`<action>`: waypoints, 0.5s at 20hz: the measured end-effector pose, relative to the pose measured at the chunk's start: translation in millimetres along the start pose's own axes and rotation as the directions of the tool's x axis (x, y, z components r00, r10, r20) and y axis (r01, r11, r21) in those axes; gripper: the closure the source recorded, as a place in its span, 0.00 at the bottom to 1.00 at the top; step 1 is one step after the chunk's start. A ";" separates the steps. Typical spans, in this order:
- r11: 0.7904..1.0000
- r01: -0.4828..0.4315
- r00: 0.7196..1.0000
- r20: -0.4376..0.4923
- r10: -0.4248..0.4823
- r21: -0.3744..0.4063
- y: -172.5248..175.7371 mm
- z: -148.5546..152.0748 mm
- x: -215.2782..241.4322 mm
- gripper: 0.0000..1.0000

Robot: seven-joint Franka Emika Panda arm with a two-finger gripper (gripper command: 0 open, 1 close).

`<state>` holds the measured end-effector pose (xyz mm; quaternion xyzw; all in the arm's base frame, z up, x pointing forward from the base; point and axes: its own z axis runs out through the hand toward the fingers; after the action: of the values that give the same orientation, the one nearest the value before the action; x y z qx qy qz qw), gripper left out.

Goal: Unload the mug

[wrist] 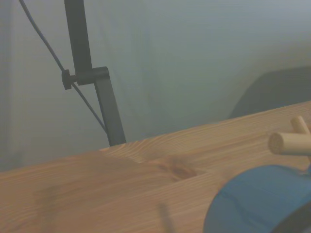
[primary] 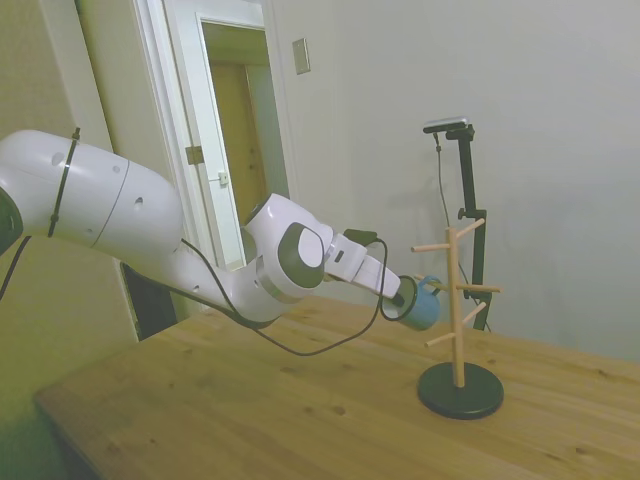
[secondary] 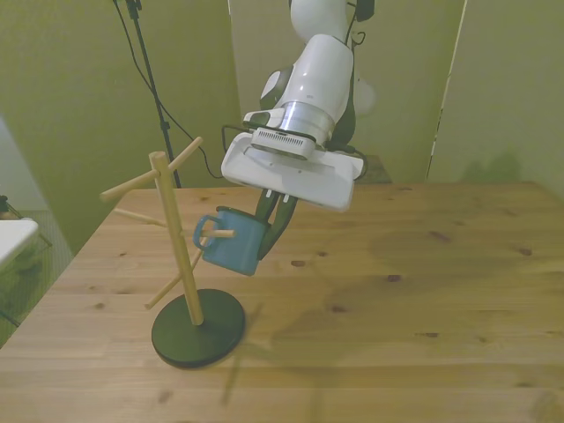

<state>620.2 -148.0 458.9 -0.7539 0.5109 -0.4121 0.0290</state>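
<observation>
1. Going from the front view's left: one wooden peg stand (secondary: 174, 231) rises from a round dark base (secondary: 198, 328) on the desk (secondary: 397, 308). I count six slanted pegs on its post in the front view, though some may overlap.

2. Next to the right is the mug (secondary: 233, 241), the only one. It is off the desk, tilted, its loop handle (secondary: 205, 232) threaded over one peg (secondary: 220, 233) whose tip pokes out through the loop. In the side view the mug (primary: 421, 305) sits level with the stand's middle pegs.

3. Further right is the single hand (secondary: 270, 218), below the white wrist body. Its dark fingers (secondary: 280, 220) reach down to the mug's rim and look clamped on the mug's wall; the side view agrees, with the hand (primary: 408, 297) at the mug's mouth.

4. The step in hand, as I judge it, is drawing the mug off its peg: gripped, but the handle is not yet free.

5. The next move calls for sliding the mug along the peg's own slant, up and away from the post, until the loop passes the tip. Pulling sideways or straight down would likely catch the handle and tip the stand.

6. The wrist view shows the blue mug (wrist: 260, 201) blurred and one peg end (wrist: 284, 143) just beside it.
</observation>
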 end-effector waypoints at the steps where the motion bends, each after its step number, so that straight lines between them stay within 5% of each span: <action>1: 1.000 0.000 1.000 0.000 0.000 0.001 -0.4 -0.3 -0.2 1.00; 10: 1.000 0.005 1.000 0.014 -0.005 0.031 -17.5 -5.6 -10.5 1.00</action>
<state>628.1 -129.2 464.5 -0.7575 0.5023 -0.4147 0.0430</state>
